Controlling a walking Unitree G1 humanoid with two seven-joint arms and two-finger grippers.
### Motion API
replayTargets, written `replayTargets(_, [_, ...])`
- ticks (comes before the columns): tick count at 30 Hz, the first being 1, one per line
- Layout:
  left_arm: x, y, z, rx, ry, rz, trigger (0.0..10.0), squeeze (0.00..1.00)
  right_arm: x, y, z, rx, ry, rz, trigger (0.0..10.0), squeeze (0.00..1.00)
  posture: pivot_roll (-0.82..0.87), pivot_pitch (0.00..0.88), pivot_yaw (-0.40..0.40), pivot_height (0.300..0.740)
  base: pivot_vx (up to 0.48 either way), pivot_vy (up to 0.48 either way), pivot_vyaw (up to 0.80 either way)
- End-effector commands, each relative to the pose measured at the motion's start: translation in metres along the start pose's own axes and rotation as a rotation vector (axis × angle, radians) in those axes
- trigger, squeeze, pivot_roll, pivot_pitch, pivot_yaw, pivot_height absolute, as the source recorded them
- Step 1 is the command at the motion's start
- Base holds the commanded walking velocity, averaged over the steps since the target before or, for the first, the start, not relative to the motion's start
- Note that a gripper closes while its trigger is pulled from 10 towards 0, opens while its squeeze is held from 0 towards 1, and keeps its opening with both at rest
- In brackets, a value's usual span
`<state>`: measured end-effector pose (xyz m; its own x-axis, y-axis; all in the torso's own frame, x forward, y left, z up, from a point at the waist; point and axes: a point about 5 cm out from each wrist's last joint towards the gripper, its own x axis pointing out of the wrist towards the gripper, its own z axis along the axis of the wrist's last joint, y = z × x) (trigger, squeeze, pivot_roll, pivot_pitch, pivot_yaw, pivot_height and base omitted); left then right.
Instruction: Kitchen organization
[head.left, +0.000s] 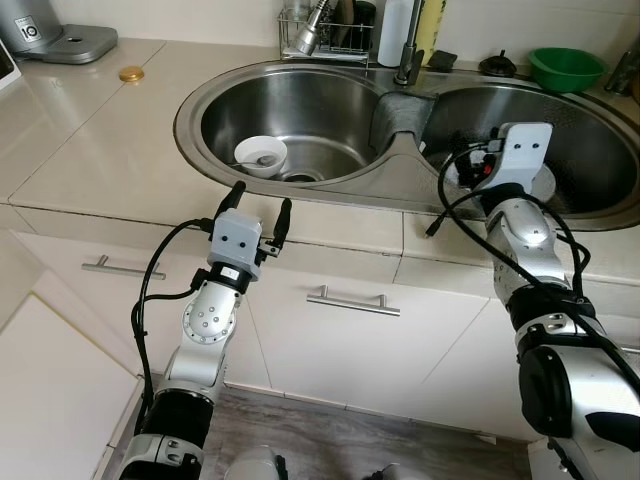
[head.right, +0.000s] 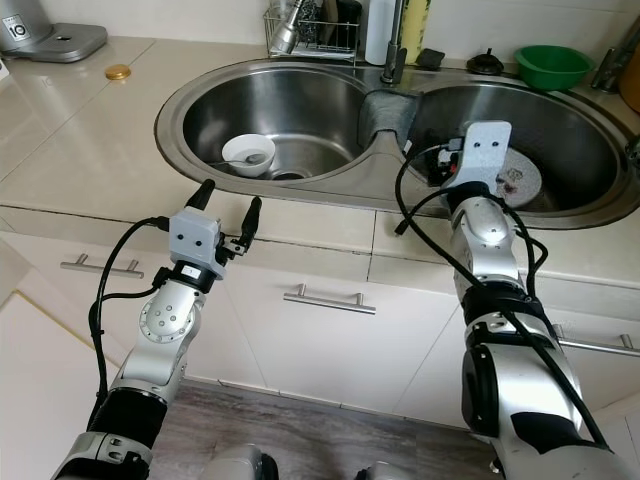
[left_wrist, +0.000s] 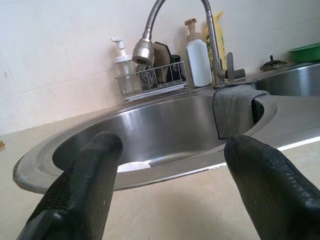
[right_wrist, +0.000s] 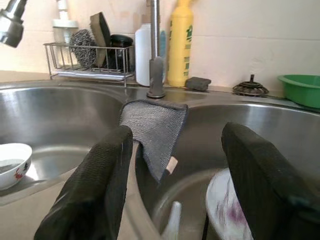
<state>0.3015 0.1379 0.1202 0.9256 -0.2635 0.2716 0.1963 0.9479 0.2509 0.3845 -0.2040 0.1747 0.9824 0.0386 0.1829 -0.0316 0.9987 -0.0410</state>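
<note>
A gold lid (head.left: 131, 74), perhaps a coin, lies near a grey appliance base (head.left: 60, 40) on the counter (head.left: 100, 150).

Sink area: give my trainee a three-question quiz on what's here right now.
1. True or false: the grey cloth is draped over the divider between the two basins.
2. The white bowl lies in which basin? A) the robot's left basin B) the robot's right basin C) on the counter
3. Fill in: the jaws of the left gripper, held at the counter's front edge, are ____.

Key
1. True.
2. A; a plate lies in the right basin, where the right gripper sits with open jaws.
3. Open, holding nothing.
</note>
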Motion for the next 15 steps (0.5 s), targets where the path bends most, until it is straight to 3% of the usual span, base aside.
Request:
replayTargets(1, [-0.001,-0.004,-0.001,0.003,0.008,-0.016,10.0,0.00,-0.001,0.002,0.001,-0.040,-0.017,0.015,10.0,1.00,0.08,0.000,-0.026,0.740,0.000,0.000,0.00])
replayTargets(7, [-0.001,-0.005,-0.001,-0.001,0.009,-0.021,10.0,0.00,-0.007,0.012,0.006,-0.138,-0.092,0.056,10.0,1.00,0.08,0.000,-0.028,0.740,0.000,0.000,0.00])
replayTargets(12, [-0.002,-0.005,0.000,-0.004,0.003,-0.023,10.0,0.00,-0.025,0.023,0.010,-0.255,-0.198,0.073,10.0,1.00,0.08,0.000,-0.034,0.740,0.000,0.000,0.00])
replayTargets(14, [-0.004,-0.005,0.001,-0.008,-0.003,-0.020,10.0,0.00,-0.047,0.031,0.014,-0.299,-0.288,0.095,10.0,0.00,0.08,0.000,-0.039,0.740,0.000,0.000,0.00])
replayTargets(15, [-0.004,-0.005,0.001,-0.008,-0.003,-0.020,10.0,0.00,-0.051,0.032,0.015,-0.302,-0.299,0.098,10.0,0.00,0.08,0.000,-0.039,0.740,0.000,0.000,0.00])
